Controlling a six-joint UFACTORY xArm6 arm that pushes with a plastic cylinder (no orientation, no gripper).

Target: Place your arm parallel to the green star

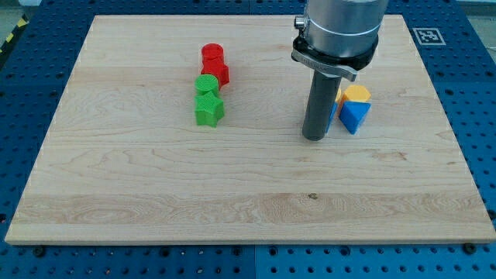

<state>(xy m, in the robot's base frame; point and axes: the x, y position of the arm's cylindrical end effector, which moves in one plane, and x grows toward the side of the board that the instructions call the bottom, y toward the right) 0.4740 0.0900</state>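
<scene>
We take the green star as our landmark: it lies on the bench toward the view's left of centre, at the bottom end of a short column of blocks. Touching it from above is a green cylinder, and above that sit two red blocks, pressed together so that we cannot settle their shapes.

Our tip rests on the bench well to the view's right of the green star, a little lower than it in the view. By our judgement the task is all but done: we are roughly level with the star but well apart from it, and no move toward the view's left is needed.

We carry no hand, only the rod, so there is nothing to report as apart or together.

Farther right of the star, just beside our tip, a yellow block and a blue block are partly hidden by the rod, their shapes uncertain.
</scene>
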